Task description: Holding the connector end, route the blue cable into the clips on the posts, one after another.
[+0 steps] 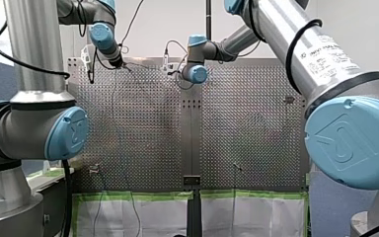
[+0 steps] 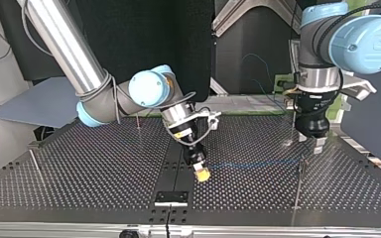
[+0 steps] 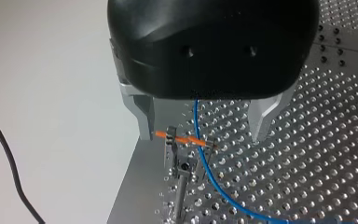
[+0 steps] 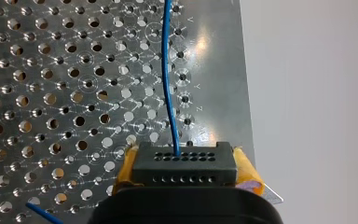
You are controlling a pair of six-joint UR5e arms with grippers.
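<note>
In the right wrist view a black multi-hole connector (image 4: 184, 158) sits between the yellow pads (image 4: 248, 171) of my right gripper (image 4: 186, 169), which is shut on it. The blue cable (image 4: 167, 84) leaves the connector's face and runs ahead over the perforated plate. In the top view my right gripper (image 2: 202, 173) hovers low at mid-table, and the blue cable (image 2: 253, 162) stretches from it to a thin post (image 2: 301, 163). My left gripper (image 2: 310, 144) hangs just above that post. In the left wrist view its metal fingers (image 3: 142, 116) stand open around the orange clip (image 3: 182, 140), through which the blue cable (image 3: 201, 151) passes.
More thin posts stand on the table in the top view: one at the left edge (image 2: 33, 159) and one behind my right arm (image 2: 138, 121). A black bracket (image 2: 171, 197) sits at the near middle. The table's edge (image 3: 130, 186) lies beside the clipped post.
</note>
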